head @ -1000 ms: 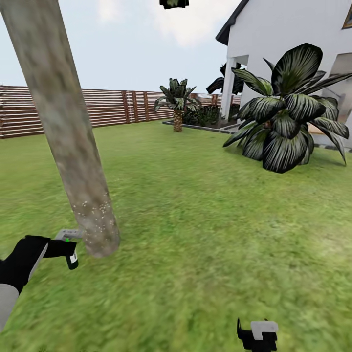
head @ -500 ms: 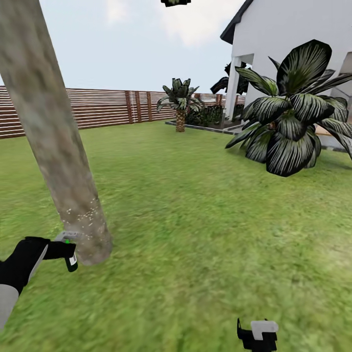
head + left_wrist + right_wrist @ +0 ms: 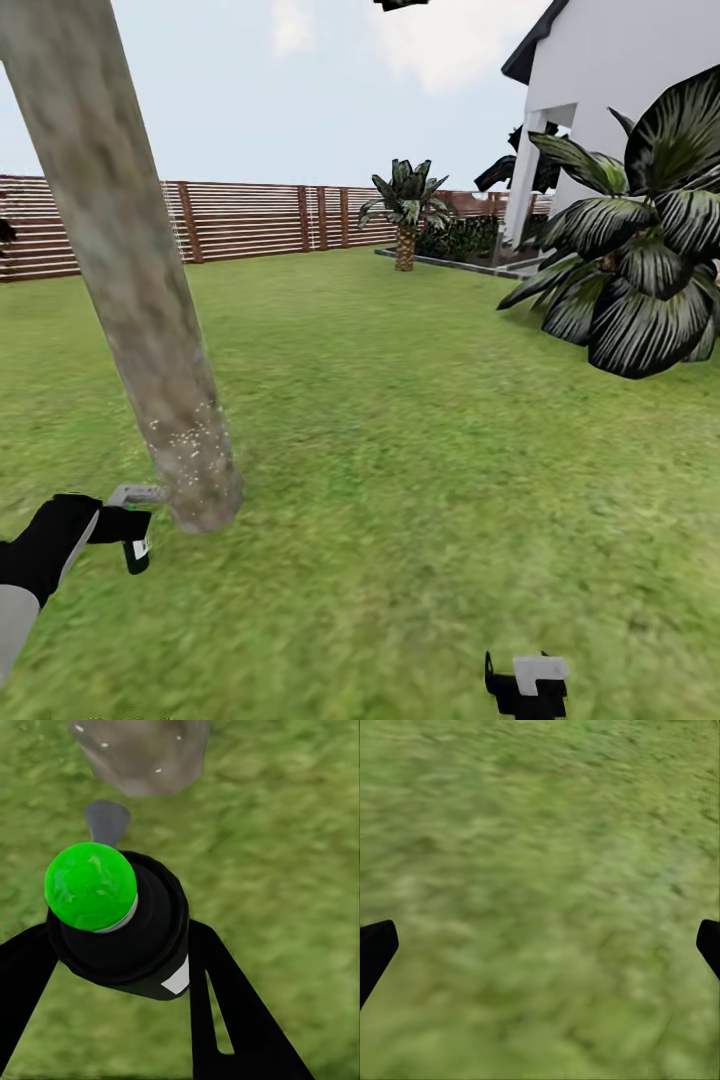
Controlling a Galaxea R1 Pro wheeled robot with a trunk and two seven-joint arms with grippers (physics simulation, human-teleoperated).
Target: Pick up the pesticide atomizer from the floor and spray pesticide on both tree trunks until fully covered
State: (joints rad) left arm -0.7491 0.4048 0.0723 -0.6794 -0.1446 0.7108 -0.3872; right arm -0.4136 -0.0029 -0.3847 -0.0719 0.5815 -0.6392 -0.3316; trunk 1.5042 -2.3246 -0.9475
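Observation:
A thick mottled beige-grey tree (image 3: pixel 130 270) leans across the left of the head view, its base speckled with white droplets. My left gripper (image 3: pixel 118 526) is shut on the pesticide atomizer (image 3: pixel 135 515), whose light grey nozzle points at the trunk base from a short gap. In the left wrist view the atomizer (image 3: pixel 120 919) shows a dark body with a green cap between the black fingers (image 3: pixel 225 1005), and the trunk base (image 3: pixel 146 750) lies just past the nozzle. My right gripper (image 3: pixel 527 686) hangs low at the bottom right, open over bare grass (image 3: pixel 540 885).
A wooden slat fence (image 3: pixel 250 220) runs along the back of the lawn. A small palm (image 3: pixel 405 205) stands by a planter bed, and a large dark-leaved plant (image 3: pixel 640 250) grows beside the white house (image 3: pixel 630 70) at the right. Open grass spreads in the middle.
The whole head view has swung, shifting the house and plants to the right. The left gripper with the atomizer sits slightly lower, still at the trunk base. The right gripper is unchanged.

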